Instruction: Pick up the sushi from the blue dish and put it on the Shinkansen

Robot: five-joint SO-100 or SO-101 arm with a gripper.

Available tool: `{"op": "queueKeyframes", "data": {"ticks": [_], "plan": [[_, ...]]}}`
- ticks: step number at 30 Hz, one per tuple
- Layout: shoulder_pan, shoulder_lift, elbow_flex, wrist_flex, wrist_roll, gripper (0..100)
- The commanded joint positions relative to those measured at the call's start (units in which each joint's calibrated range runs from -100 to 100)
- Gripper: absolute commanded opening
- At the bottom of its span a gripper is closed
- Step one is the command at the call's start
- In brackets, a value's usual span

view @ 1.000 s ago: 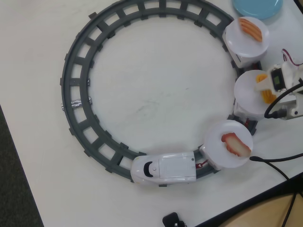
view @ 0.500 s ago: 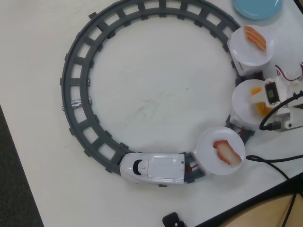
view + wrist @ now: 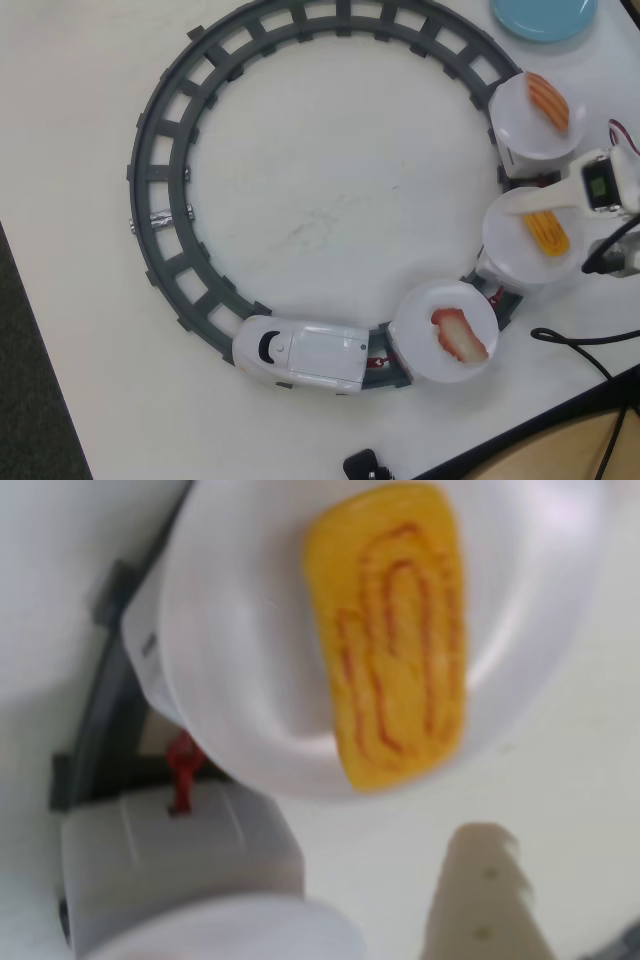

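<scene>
My gripper (image 3: 535, 203) is hanging open over the middle of three white plates (image 3: 527, 240), gripping nothing. One yellow sushi (image 3: 392, 630) is lying on that plate behind the Shinkansen (image 3: 300, 353); one blue dish (image 3: 545, 15) is sitting apart.

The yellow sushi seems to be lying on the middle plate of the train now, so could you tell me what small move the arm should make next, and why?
Probably lift the hand up and back off the track. The sushi lies flat on the middle white plate of the Shinkansen with no finger gripping it, and the blue dish is bare, so the placing looks done. One finger hangs close beside the plate and could catch it.
</scene>
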Motion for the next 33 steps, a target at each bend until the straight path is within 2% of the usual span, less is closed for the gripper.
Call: {"op": "queueKeyframes", "data": {"ticks": [1, 3, 7, 9, 13, 15, 18, 24, 33], "plan": [[3.0, -3.4, -9.7, 5.0, -0.3, 34], [9.6, -4.9, -12.5, 7.3, -1.1, 34], [26.9, -9.0, -13.9, 8.4, -6.6, 34], [31.8, -12.0, -14.0, 9.2, -8.9, 34], [32.2, -18.9, -13.8, 10.8, -10.6, 34], [32.5, -23.4, -11.7, 16.2, -10.2, 34], [32.6, -30.2, -0.1, 19.8, -10.6, 34], [35.5, -41.9, 10.4, 11.4, -10.2, 34], [50.2, -55.6, 35.9, 1.4, -10.2, 34]]}}
